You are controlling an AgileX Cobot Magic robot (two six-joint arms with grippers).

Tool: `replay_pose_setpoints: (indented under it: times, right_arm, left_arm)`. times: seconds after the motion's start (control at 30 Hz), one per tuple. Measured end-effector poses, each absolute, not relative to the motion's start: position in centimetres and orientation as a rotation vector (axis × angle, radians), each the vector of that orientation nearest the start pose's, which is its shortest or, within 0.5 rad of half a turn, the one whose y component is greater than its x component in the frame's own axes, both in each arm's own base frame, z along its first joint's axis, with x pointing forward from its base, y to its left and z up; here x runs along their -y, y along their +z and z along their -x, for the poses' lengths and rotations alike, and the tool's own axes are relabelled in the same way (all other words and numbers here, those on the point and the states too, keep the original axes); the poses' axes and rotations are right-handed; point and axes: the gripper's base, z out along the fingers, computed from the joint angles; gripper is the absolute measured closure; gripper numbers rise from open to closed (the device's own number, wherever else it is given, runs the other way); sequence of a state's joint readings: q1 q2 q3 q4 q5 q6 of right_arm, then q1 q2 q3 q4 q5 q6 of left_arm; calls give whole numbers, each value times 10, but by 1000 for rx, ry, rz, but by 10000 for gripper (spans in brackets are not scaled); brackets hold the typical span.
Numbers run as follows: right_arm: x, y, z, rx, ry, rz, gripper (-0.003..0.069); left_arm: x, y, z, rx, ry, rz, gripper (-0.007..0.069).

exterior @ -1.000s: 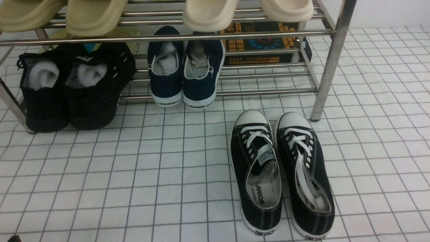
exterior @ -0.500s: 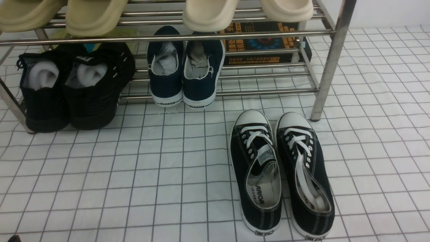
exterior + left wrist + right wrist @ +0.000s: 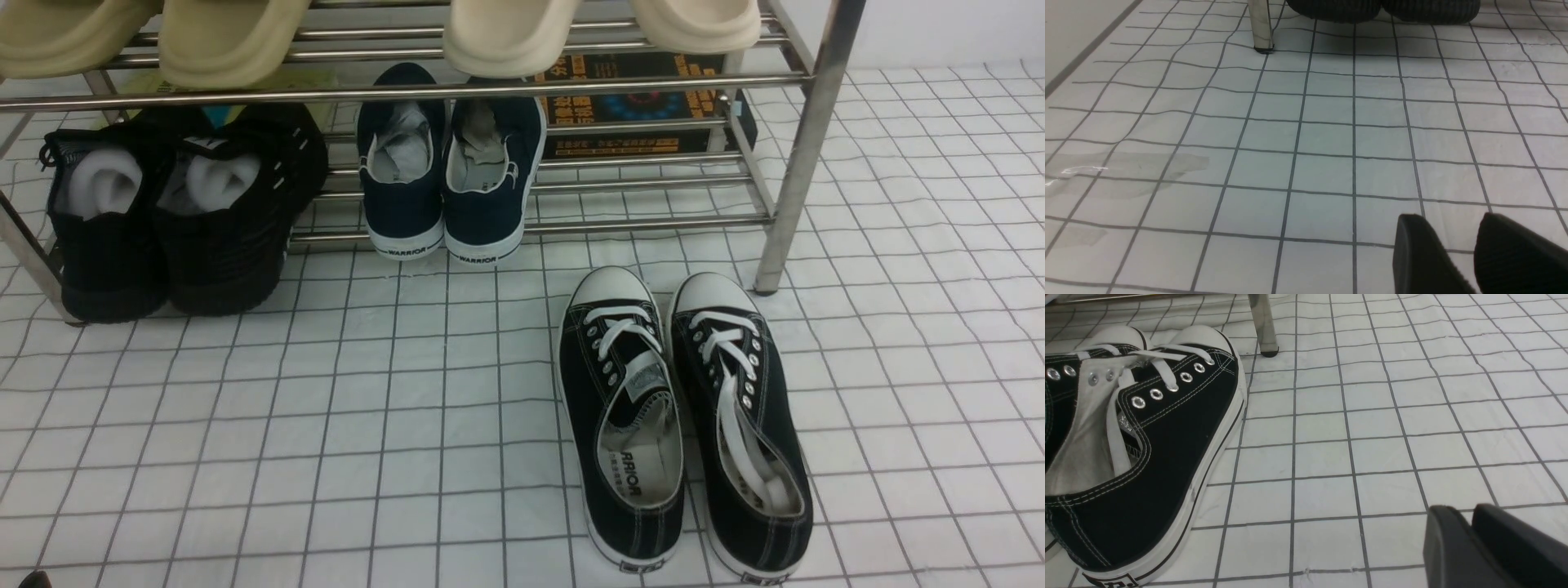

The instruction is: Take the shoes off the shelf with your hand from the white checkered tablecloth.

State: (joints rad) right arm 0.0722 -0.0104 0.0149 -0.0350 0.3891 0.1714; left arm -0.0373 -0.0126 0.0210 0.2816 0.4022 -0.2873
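Since the left gripper [image 3: 1453, 222] held nothing (couldn't tell if its fingers were fully shut), I'd have left it parked. Navy pair [image 3: 449, 171] on the shelf [image 3: 804, 155] read WARRIOR on both heels. The shoes [image 3: 682, 416] sat on the white checkered tablecloth [image 3: 326, 425] by the shelf's right leg, one insole reading ARRIOR. Right gripper [image 3: 1466, 512] beside them was empty too, closure unclear; I'd have backed it straight off without nudging them.
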Motion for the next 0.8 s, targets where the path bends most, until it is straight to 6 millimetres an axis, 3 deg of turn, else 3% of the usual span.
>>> replay_pose_setpoints:
  times: [0.8]
  right_arm:
    - [-3, 174, -52, -1878, 133, -72, 542]
  left_arm:
    - [-8, 172, -52, -1877, 58, 65, 384]
